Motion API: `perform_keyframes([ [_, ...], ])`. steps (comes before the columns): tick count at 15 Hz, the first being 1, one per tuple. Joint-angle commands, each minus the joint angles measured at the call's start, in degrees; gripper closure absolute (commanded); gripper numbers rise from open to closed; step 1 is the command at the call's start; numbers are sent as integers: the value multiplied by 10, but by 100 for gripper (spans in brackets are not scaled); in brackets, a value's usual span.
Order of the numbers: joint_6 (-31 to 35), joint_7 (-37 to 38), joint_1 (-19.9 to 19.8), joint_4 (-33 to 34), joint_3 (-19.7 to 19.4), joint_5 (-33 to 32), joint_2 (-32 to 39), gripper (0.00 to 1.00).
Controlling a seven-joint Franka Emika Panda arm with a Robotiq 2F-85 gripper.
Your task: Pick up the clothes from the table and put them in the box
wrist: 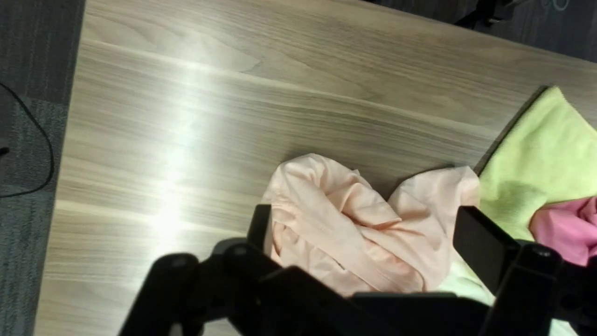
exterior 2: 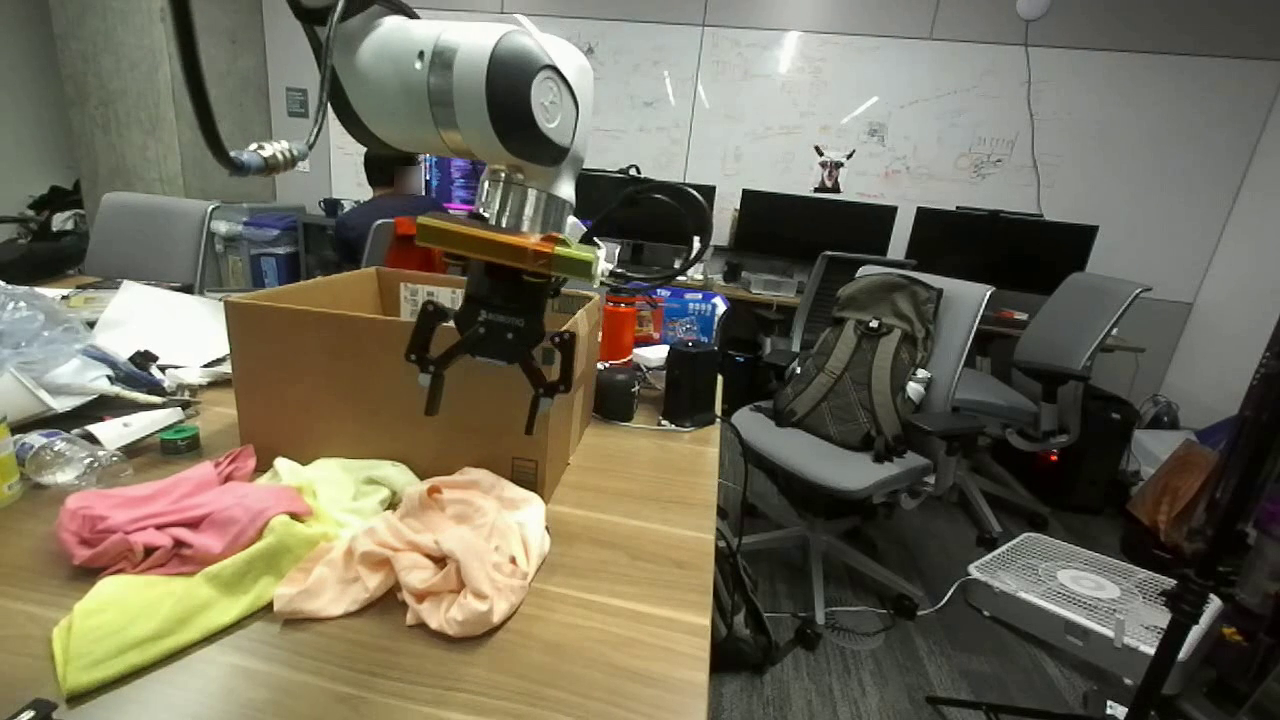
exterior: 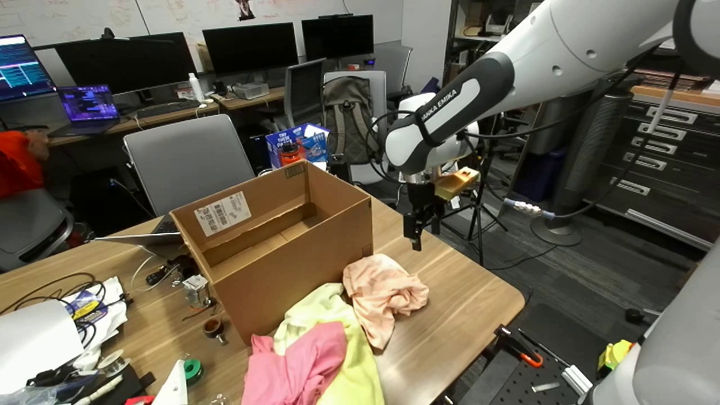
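Table (wrist: pixel 210 116): smooth wood-grain top, glossy reflection near one edge in the wrist view. Box (exterior: pixel 298 270): matt cardboard, paper label (exterior: pixel 223 214) on one inner side. Clothes (exterior: pixel 304 357): matt, creased cloth. Gripper (exterior 2: pixel 483 416): matt black finish.

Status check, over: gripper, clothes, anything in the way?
Gripper open, empty, above table. Peach cloth, yellow cloth, pink cloth outside box. Nothing seen blocking the way down.
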Motion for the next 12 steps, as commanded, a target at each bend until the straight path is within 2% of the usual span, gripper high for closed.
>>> perform_keyframes([
  [1,-13,-30,6,1,16,35,3,0],
  [5,11,-6,23,27,40,65,51,0],
  [9,90,53,53,66,78,97,134,0],
  [12,154,110,75,84,92,81,188,0],
])
